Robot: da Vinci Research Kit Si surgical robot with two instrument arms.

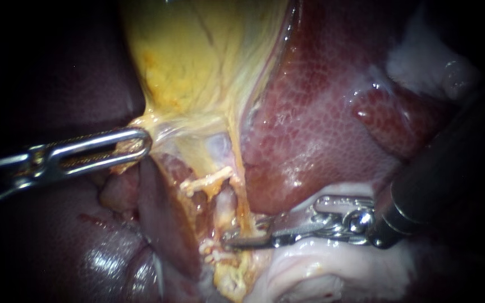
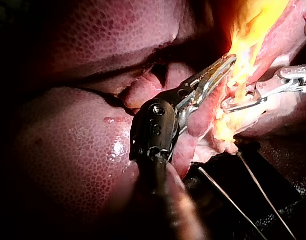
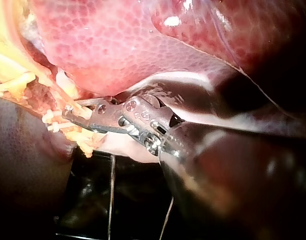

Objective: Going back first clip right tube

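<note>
Pale wires point(image 3: 111, 200) under the right tool point(image 3: 71, 111) show only in wrist views.

Left instrument point(image 1: 136, 143) cut off at edge, right instrument point(image 1: 237, 240) shaft blurred, gallbladder point(image 1: 197, 56) top cropped

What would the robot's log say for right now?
left instrument: shut on gallbladder edge | right instrument: open, tips at tube | liver: behind, not gripped
</note>
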